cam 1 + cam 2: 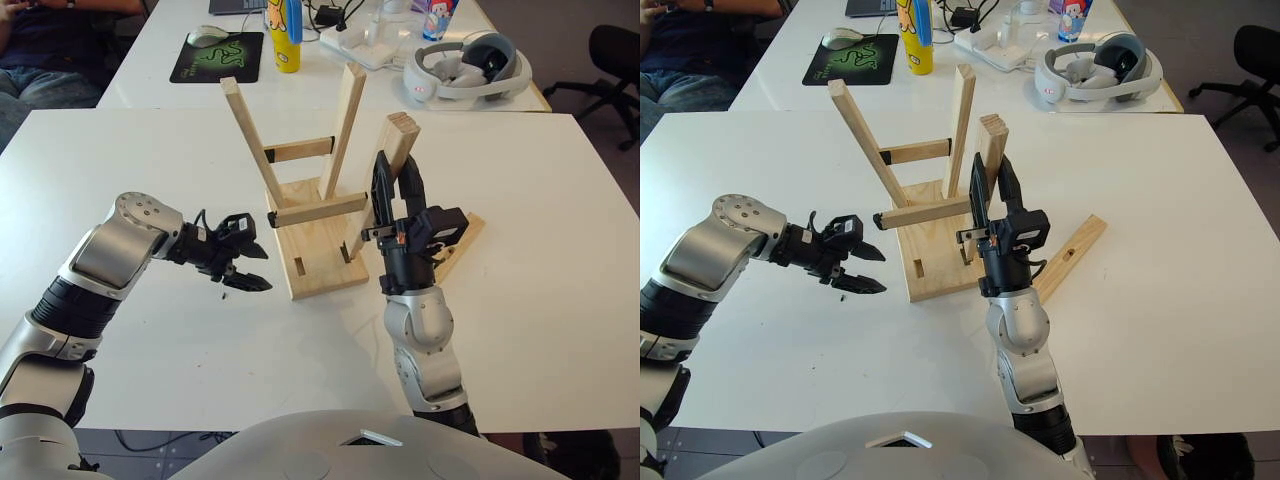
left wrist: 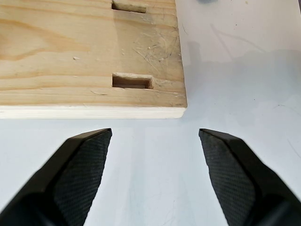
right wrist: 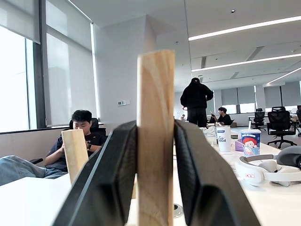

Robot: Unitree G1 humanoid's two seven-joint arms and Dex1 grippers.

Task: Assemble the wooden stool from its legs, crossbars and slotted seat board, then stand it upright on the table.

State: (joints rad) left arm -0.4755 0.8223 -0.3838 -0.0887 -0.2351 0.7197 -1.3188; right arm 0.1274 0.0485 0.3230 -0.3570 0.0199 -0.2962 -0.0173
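Middle of leg [image 1: 401, 135] hidden inside right gripper [image 1: 396, 166].

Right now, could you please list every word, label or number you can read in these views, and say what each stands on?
Nothing can be read well enough to quote.
Paper cup: dark print, too small to read.
Yellow bottle: cartoon print, any lettering too blurred to read.
Mouse pad: green emblem, no words.
Seat board and leg: bare wood, no text.
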